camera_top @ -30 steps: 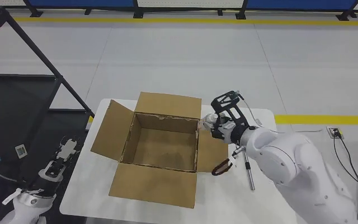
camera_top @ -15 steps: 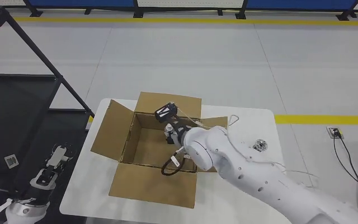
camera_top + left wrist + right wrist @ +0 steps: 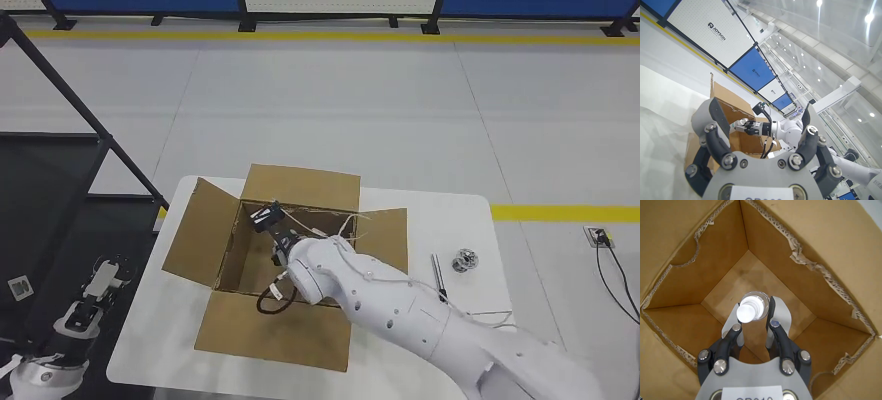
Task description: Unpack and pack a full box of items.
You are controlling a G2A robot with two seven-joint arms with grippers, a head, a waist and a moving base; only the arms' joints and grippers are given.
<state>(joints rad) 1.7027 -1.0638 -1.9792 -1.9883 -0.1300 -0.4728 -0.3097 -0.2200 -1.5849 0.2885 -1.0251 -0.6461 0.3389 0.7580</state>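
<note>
An open cardboard box (image 3: 190, 236) stands on the white table (image 3: 150, 345) with its flaps spread out. My right gripper (image 3: 279, 246) hangs over the box's far left part. In the right wrist view this gripper (image 3: 755, 302) is shut on a small clear bottle with a white cap (image 3: 746, 313), held above the bare box floor (image 3: 753, 275). My left gripper (image 3: 100, 278) sits off the table's left edge, low down. Its own view shows the left gripper (image 3: 762, 108) open with nothing between the fingers, facing the box (image 3: 728, 106) and the bottle (image 3: 743, 122).
A thin pen-like tool (image 3: 438, 277) and a small metallic object (image 3: 465, 261) lie on the table to the right of the box. A black frame (image 3: 90, 125) slants along the table's left side.
My right arm swung left from the box's right flap to over the box interior, carrying the bottle. The left gripper dropped slightly a second ago, then stayed put.
</note>
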